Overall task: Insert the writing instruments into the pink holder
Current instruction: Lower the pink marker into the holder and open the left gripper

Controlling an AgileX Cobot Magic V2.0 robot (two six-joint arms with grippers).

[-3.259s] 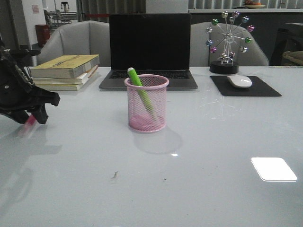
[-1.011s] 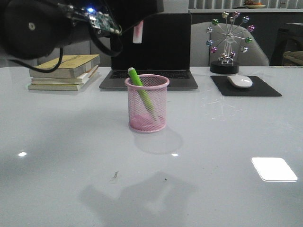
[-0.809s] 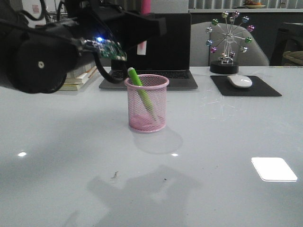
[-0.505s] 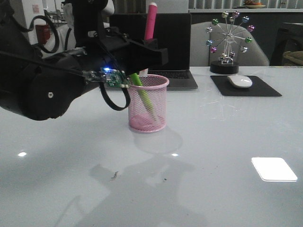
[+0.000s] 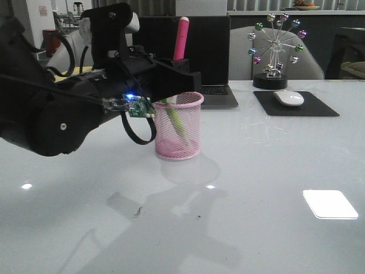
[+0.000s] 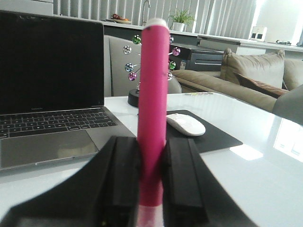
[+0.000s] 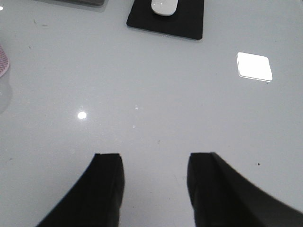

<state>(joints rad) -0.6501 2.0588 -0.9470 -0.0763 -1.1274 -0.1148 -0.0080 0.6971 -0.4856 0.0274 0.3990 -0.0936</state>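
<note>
Swinging in from the far left edge of the surface (image 5: 274, 182), the left arm (image 5: 63, 108) has crossed to the middle and now fills the left half of the front view, its fingers (image 5: 181, 69) brought down just above the rim of the pink holder (image 5: 178, 125). Over the last half second it has sunk a little further, so the pink marker (image 5: 181, 39) stands lower against the laptop (image 5: 211, 51) behind it. That puts the second of the two writing instruments directly over the cup's mouth, upright with only a slight lean. I judge the task well over halfway, with only the lowering and release left.

The holder sits mid-surface in front of the laptop, and the green marker (image 5: 175, 117) leans inside it, showing through the mesh.

In the left wrist view the two black fingers (image 6: 177, 175) are closed tight on the lower part of the pink marker (image 6: 152, 113), one pressed to each side, the magenta barrel rising between them and its pale capped end pointing down out of sight. Whether that tip has entered the cup yet cannot be told.

The right fingers (image 7: 154, 184) stand parted and hold nothing, hovering above bare surface well apart from the holder, with the mouse (image 7: 164, 6) on its pad beyond.
</note>
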